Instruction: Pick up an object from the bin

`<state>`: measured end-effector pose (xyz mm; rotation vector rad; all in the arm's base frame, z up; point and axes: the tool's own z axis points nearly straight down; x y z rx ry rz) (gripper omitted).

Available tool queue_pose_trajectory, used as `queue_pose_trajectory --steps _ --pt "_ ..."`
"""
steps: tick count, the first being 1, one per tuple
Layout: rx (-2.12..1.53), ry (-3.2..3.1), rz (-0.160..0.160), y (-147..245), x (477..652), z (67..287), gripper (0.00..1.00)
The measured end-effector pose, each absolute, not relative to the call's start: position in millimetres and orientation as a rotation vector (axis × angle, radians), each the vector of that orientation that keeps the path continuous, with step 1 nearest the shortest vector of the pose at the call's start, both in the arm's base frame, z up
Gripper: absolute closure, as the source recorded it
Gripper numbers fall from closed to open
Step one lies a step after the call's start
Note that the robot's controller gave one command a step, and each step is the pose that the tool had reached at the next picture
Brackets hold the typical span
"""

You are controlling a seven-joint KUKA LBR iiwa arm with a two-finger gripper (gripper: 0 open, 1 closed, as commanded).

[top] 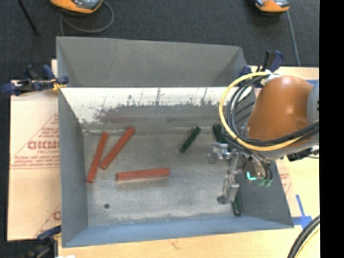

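The grey metal bin (72,187) has sloping walls and a scuffed flat floor. The arm (279,109), capped by an orange cover and ringed with cables, reaches in over the right wall. Three reddish bars lie on the left of the floor: one (142,174) flat from left to right, and two (117,147) (97,157) slanting side by side, their far ends to the right. The hand (228,195) hangs low over the near right of the floor; whether it is wide or narrow I cannot tell. Just beside its tip lies a short dark green bar (235,206), its long axis running near to far, the near end a little to the right. Another dark green bar (189,139) lies farther back, slanting with its far end right
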<state>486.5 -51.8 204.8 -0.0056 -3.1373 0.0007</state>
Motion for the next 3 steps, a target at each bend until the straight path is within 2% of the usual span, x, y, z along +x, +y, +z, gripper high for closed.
queue_pose_trajectory --steps 1,2,3 --pt "0.042 -3.137 -0.005 20.6 492.2 116.6 0.00" --pt "-0.147 -3.142 -0.004 56.9 552.4 68.4 0.00" --pt "-0.145 -3.141 0.000 54.6 551.5 70.8 1.00"
